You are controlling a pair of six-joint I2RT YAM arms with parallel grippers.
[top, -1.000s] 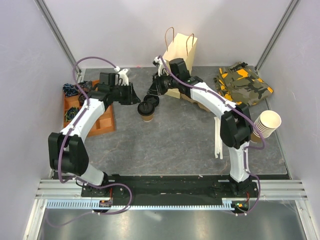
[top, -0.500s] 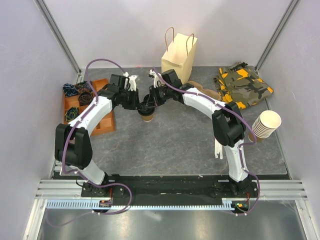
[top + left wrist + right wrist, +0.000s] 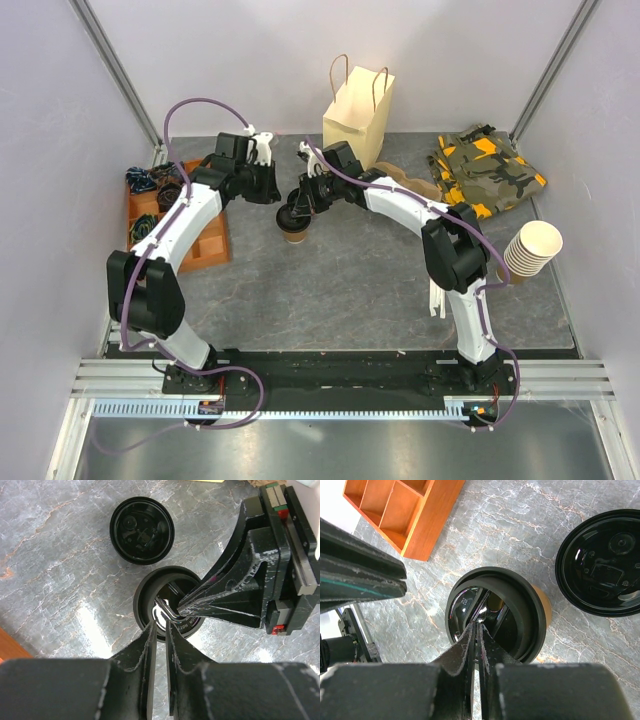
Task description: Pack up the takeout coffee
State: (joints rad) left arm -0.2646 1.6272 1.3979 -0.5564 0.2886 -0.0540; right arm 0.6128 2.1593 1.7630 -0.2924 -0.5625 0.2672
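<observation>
The takeout coffee [image 3: 292, 235], a small brown paper cup with a black lid, stands upright on the grey table, left of centre. My right gripper [image 3: 299, 208] is shut, and its fingertips rest on the middle of the lid [image 3: 520, 610]. My left gripper [image 3: 274, 190] is shut and empty, just left of the cup. In the left wrist view its tips [image 3: 161, 629] hang over the near rim of the lid [image 3: 145, 592]. The tan paper bag [image 3: 357, 108] stands upright at the back, behind the right gripper.
A loose black lid [image 3: 142, 530] lies upturned next to the cup, also in the right wrist view [image 3: 602, 562]. An orange wooden tray [image 3: 205, 245] is at the left. Camouflage cloth [image 3: 487, 168] is at the back right. A stack of pale cups [image 3: 530, 250] stands at the right edge.
Both grippers closed in on the cup from either side. The right gripper came down onto the lid and stays there. The left gripper has since drawn back a little to the left.
</observation>
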